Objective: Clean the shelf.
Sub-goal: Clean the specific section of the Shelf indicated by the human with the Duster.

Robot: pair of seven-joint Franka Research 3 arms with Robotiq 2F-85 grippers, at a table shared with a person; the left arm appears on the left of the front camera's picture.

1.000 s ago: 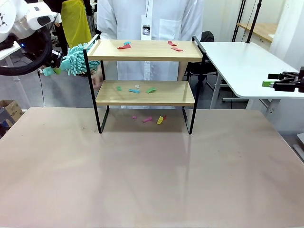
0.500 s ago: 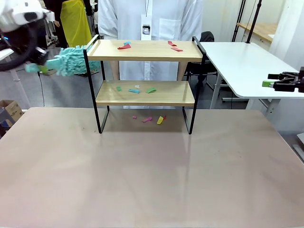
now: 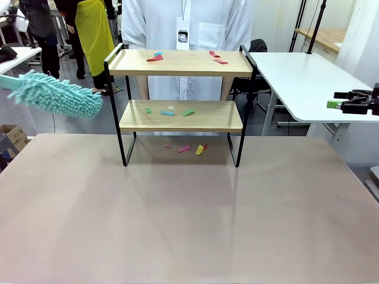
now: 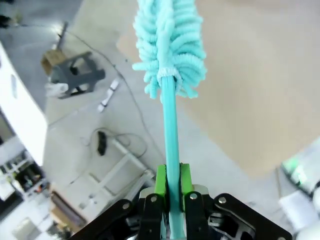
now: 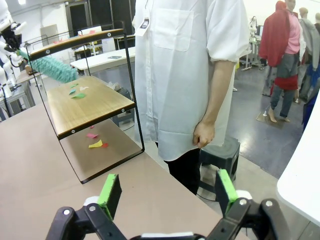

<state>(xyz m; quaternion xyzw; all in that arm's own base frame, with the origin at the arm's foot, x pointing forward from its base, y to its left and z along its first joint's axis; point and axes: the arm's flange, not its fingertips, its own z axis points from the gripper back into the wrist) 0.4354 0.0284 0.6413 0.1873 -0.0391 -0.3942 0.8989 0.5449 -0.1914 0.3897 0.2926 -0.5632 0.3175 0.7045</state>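
The shelf (image 3: 183, 63), two light wood boards in a black frame, stands at the table's far middle. Coloured paper scraps lie on its top board (image 3: 155, 57), on its lower board (image 3: 169, 112) and on the table beneath it (image 3: 192, 148). A fluffy teal duster (image 3: 56, 94) hangs in the air left of the shelf, apart from it. In the left wrist view my left gripper (image 4: 170, 187) is shut on the duster's thin teal handle, the head (image 4: 170, 40) pointing away. My right gripper (image 3: 342, 102) hovers at the far right, open and empty (image 5: 167, 192). The right wrist view shows the shelf (image 5: 85, 105) side-on.
A person in a white shirt (image 3: 186, 23) stands close behind the shelf, one hand (image 5: 204, 134) hanging down. A second white table (image 3: 302, 77) stands at the right, under my right gripper. The brown table (image 3: 189, 213) is bare in front of the shelf.
The duster has swung left and down, away from the top board's left end. My left arm has left the front view. The right gripper has not moved.
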